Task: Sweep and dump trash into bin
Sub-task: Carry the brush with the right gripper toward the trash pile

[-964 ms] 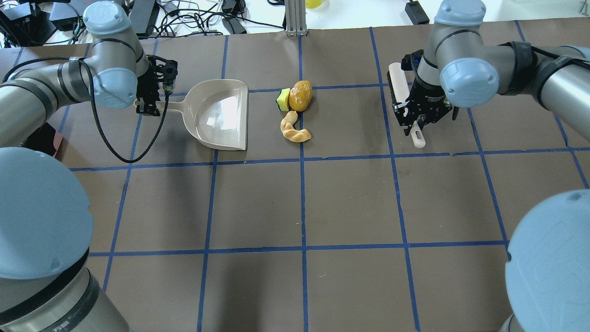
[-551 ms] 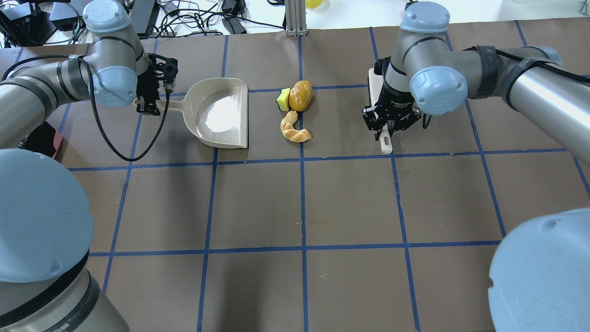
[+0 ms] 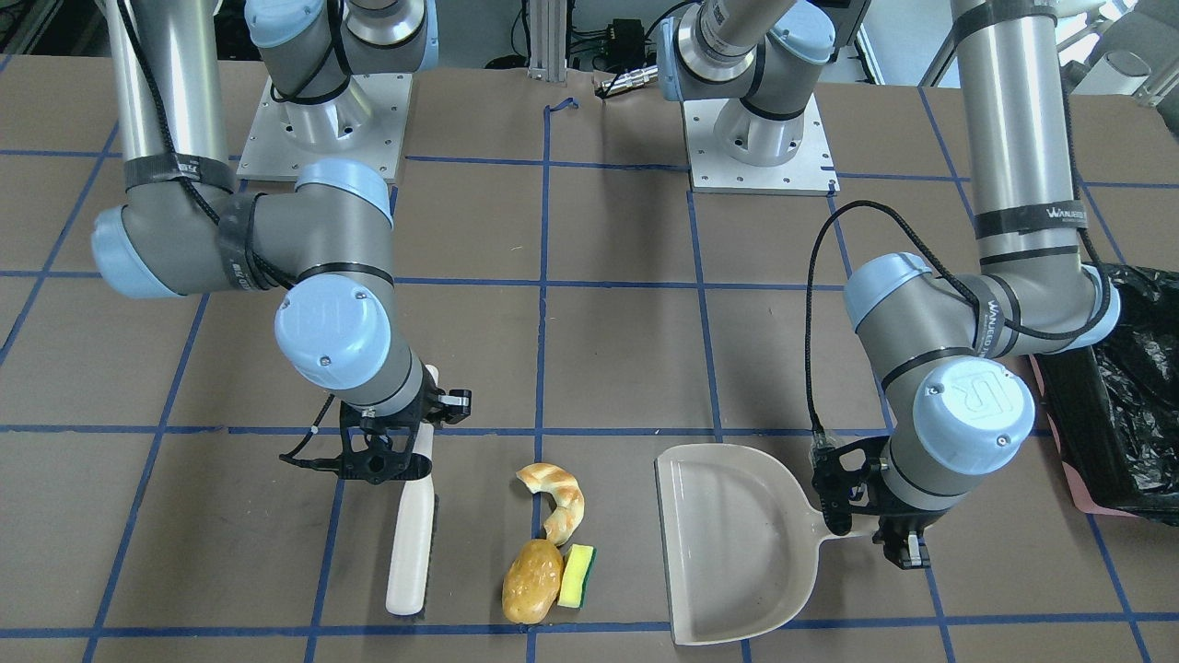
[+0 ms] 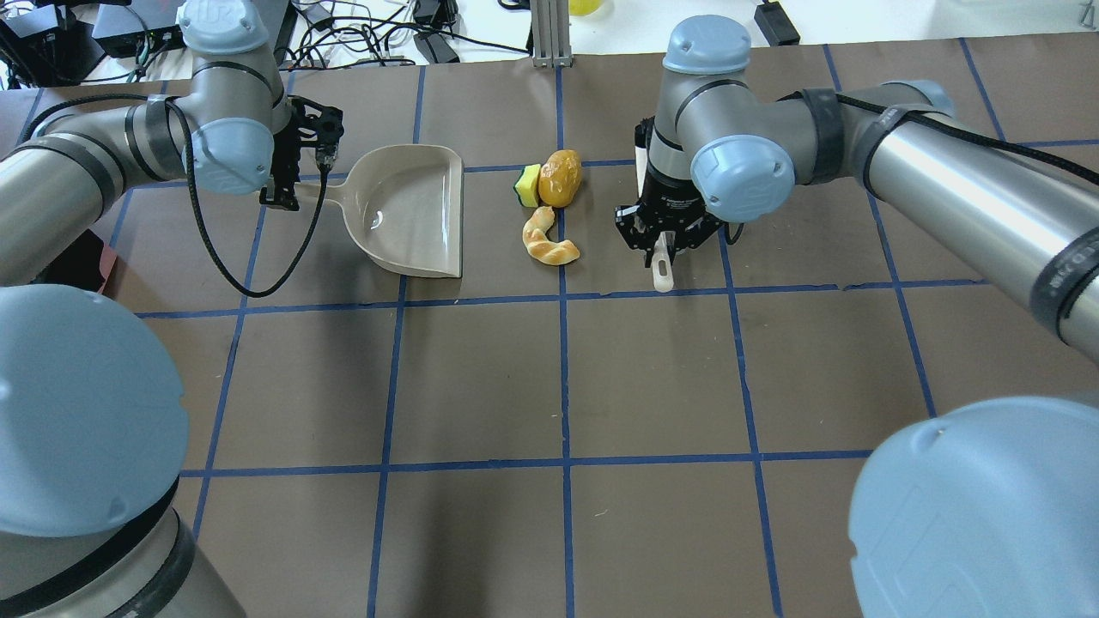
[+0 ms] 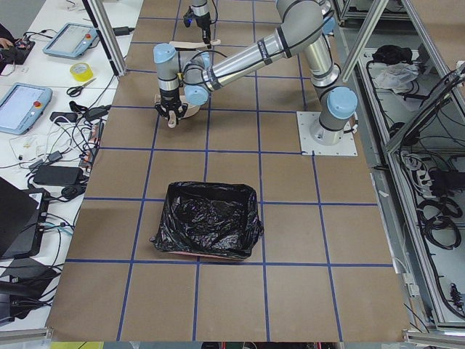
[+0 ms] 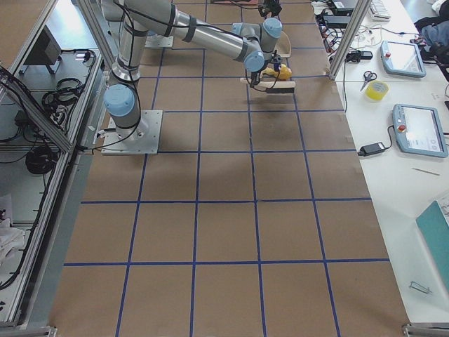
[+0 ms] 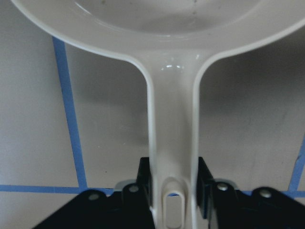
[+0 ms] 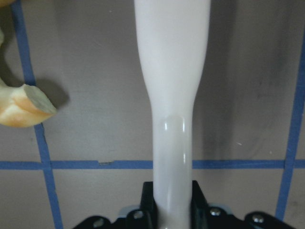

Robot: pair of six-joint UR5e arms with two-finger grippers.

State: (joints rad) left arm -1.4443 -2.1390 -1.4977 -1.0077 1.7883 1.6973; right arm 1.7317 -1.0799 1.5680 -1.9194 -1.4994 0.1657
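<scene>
Brown paper-covered table [image 4: 481,378], a blue tape grid [image 4: 564,386] across it, and both arms are low at the far side. Between the two grippers lies the trash, three pieces. The croissant [image 3: 558,500] is closest to the right gripper [image 3: 381,453]. The potato [image 3: 531,580] and the yellow-green sponge [image 3: 578,575] touch each other just past it.

One dustpan [image 3: 737,543], one brush [image 3: 410,543], one bin [image 5: 207,222]. That black-lined bin sits well apart from the left gripper [image 3: 870,525], out on its outer side.

The left jaws are pinched narrow on the dustpan's handle, right by the hang hole. The pan reaches out from them with its open mouth facing the trash. The right jaws are clamped just as narrow on the brush's white handle. The brush head runs away from them alongside the pile, just beside the croissant, not touching it.
</scene>
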